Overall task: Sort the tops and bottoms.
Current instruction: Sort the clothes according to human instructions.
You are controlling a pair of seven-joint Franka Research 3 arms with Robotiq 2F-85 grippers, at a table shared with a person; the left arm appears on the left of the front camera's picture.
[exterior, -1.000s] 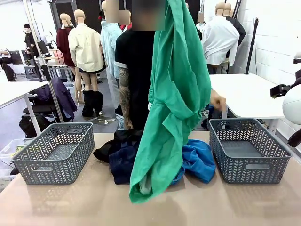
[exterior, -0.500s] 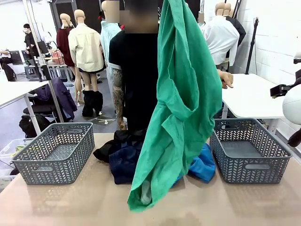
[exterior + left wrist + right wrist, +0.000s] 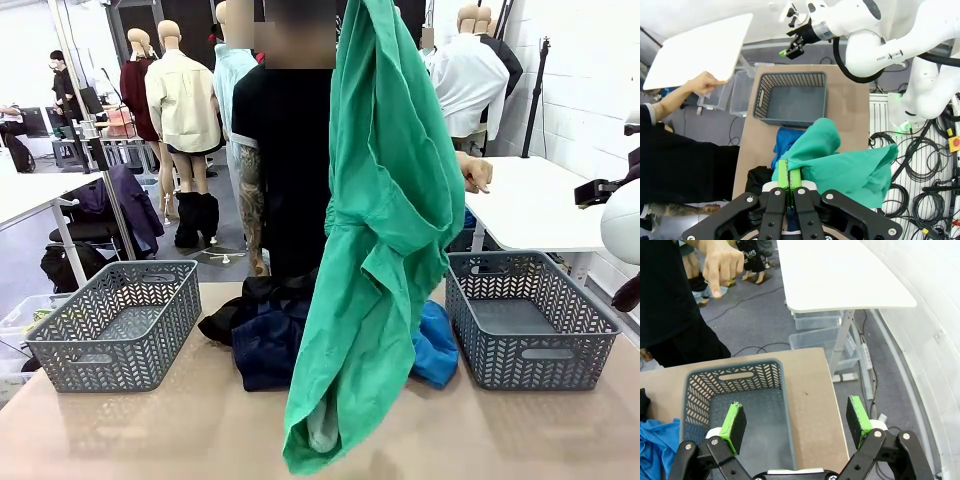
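The emerald green garment (image 3: 385,230) hangs in a long drape from above the picture's top down to the table's front. In the left wrist view my left gripper (image 3: 789,176) is shut on a fold of this green cloth (image 3: 845,162). Behind it lie the black garment (image 3: 245,300), the navy one (image 3: 262,348) and the bright blue one (image 3: 436,345) in a heap at mid-table. My right gripper (image 3: 796,415) hovers open over the right basket (image 3: 735,395), nothing between its fingers. It also shows far off as the right gripper (image 3: 791,47).
A grey lattice basket (image 3: 120,320) stands at the table's left and another (image 3: 530,320) at its right, both holding nothing. A person in black stands at the far side, one hand (image 3: 476,172) stretched toward the right, finger pointing down (image 3: 720,265). A white table (image 3: 530,200) stands behind.
The person's hand rose from beside the green cloth and now points out to the right. The hanging green garment swung a little and its hem dropped lower.
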